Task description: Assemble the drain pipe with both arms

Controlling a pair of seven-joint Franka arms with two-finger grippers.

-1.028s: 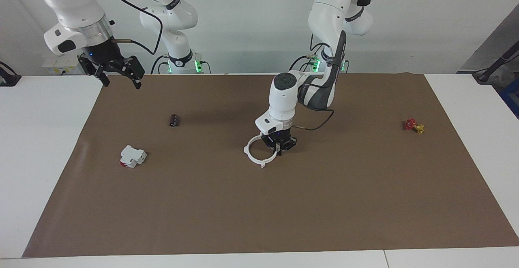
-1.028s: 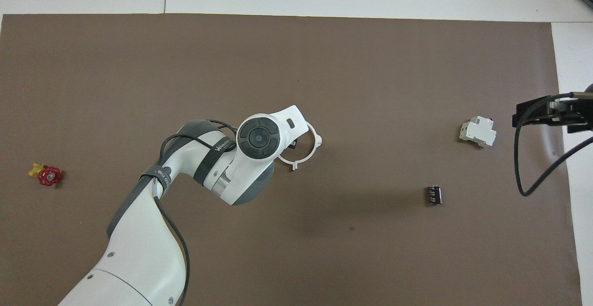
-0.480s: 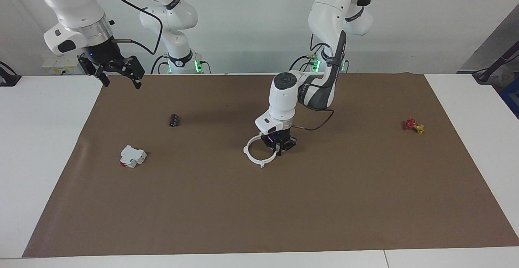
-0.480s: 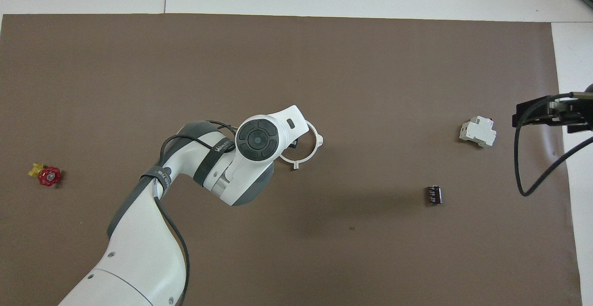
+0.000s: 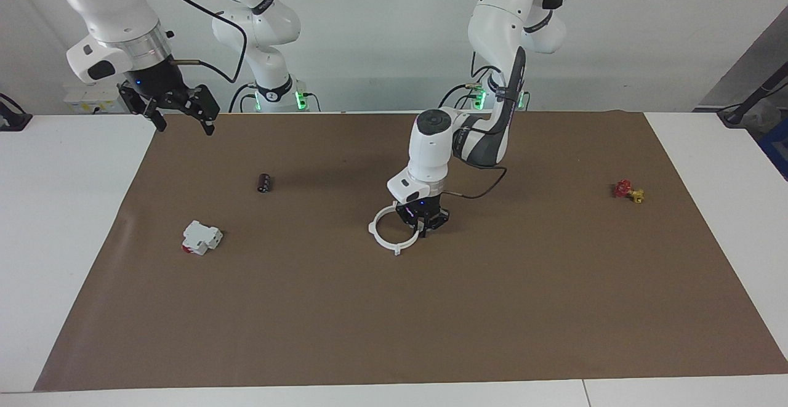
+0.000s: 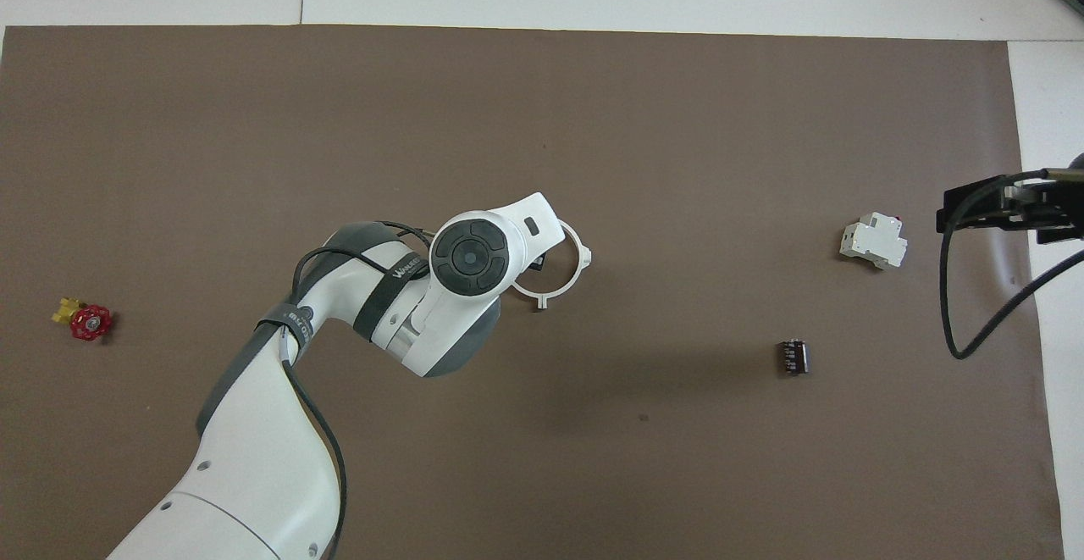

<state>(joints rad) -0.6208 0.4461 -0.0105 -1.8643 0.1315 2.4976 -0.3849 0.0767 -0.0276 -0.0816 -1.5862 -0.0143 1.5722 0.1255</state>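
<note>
The drain pipe (image 5: 380,241) shows as one thin white ring with small tabs, at the middle of the brown mat (image 5: 492,308). My left gripper (image 5: 422,222) points straight down and is shut on the ring's rim at the side toward the left arm's end. In the overhead view the left wrist covers that gripper and part of the drain pipe (image 6: 573,286). My right gripper (image 5: 184,125) hangs open and holds nothing, high over the mat's edge at the right arm's end (image 6: 1003,208).
A white-and-red block (image 5: 201,237) and a small black cylinder (image 5: 265,182) lie on the mat toward the right arm's end. A red-and-yellow valve part (image 5: 628,190) lies toward the left arm's end. White table surrounds the mat.
The left gripper and the ring have shifted very slightly toward the right arm's end. The right arm has not moved.
</note>
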